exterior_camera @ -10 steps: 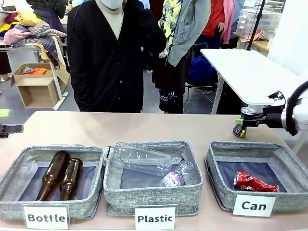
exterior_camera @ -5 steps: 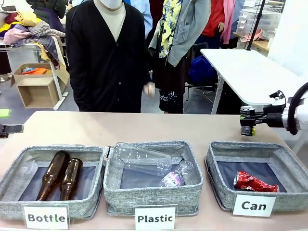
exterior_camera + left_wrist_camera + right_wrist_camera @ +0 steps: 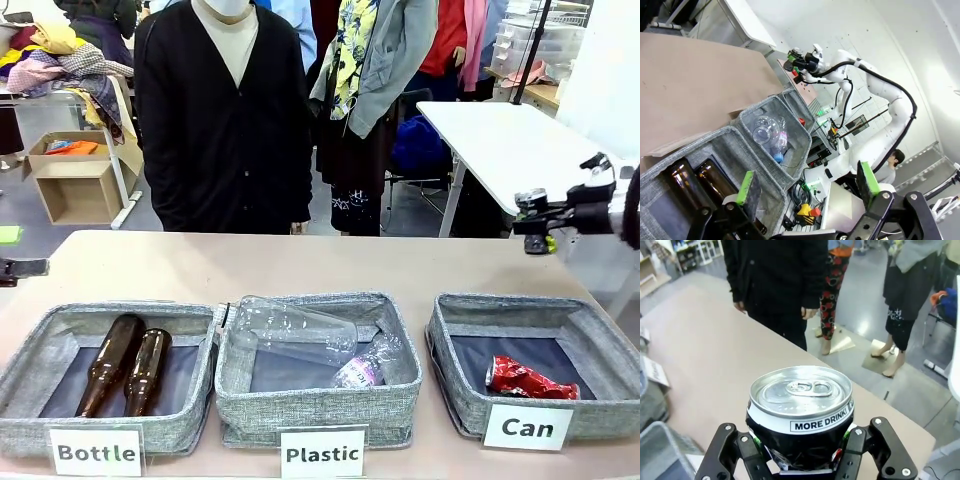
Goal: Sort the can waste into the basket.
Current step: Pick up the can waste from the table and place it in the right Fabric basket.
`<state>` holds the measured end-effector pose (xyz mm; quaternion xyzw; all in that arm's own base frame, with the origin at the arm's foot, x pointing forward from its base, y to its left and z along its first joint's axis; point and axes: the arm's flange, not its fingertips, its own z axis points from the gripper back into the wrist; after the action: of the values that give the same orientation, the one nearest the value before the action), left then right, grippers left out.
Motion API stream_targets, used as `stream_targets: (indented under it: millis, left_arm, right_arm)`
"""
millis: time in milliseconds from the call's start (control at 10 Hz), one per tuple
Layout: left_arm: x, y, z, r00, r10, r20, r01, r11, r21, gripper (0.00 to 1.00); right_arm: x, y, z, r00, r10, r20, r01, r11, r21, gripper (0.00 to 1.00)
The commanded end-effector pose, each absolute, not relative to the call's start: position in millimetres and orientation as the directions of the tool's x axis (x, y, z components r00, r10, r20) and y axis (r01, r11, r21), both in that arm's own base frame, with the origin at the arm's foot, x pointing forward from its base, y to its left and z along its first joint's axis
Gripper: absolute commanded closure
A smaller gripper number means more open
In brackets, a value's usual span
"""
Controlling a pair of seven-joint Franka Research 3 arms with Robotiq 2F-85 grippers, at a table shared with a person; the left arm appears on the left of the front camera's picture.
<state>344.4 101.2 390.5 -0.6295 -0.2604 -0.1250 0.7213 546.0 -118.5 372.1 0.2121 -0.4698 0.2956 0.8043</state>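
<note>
A black can with a silver top fills the middle of the right wrist view, and my right gripper is shut on its body. From the front, that gripper holds the black can in the air past the table's far right edge, above and behind the grey "Can" basket. A crushed red can lies inside that basket. Low in the left wrist view, my left gripper stands open and holds nothing, over the "Bottle" basket.
The "Plastic" basket holds clear plastic bottles. Two brown glass bottles lie in the "Bottle" basket. A person in a black cardigan stands at the table's far side. A white table is behind on the right.
My right gripper has carried the black can up and to the right, away from the table's far edge. The person's raised arm has come down.
</note>
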Motion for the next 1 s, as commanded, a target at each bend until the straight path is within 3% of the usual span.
stream_targets:
  millis: [0,200,400,600,900]
  left_arm:
    - [342,99,391,0.825,0.149,0.545,0.518,0.185,-0.835,0.0]
    - [342,99,391,0.825,0.149,0.545,0.518,0.185,-0.835,0.0]
    - [342,99,391,0.825,0.149,0.545,0.518,0.185,-0.835,0.0]
    - [342,99,391,0.825,0.149,0.545,0.518,0.185,-0.835,0.0]
    - [342,99,391,0.825,0.149,0.545,0.518,0.185,-0.835,0.0]
  right_arm:
    - [510,-98,425,0.483,0.364,0.796,-0.683,0.726,0.083,1.0]
    - [466,-70,460,0.517,0.517,0.682,-0.728,0.685,0.032,1.0]
    - [421,-49,471,0.494,0.659,0.566,-0.823,0.565,0.061,1.0]
    - [377,-33,468,0.364,0.811,0.458,-0.922,0.384,0.053,1.0]
    - [361,-22,453,0.291,0.893,0.342,-0.951,0.31,-0.001,1.0]
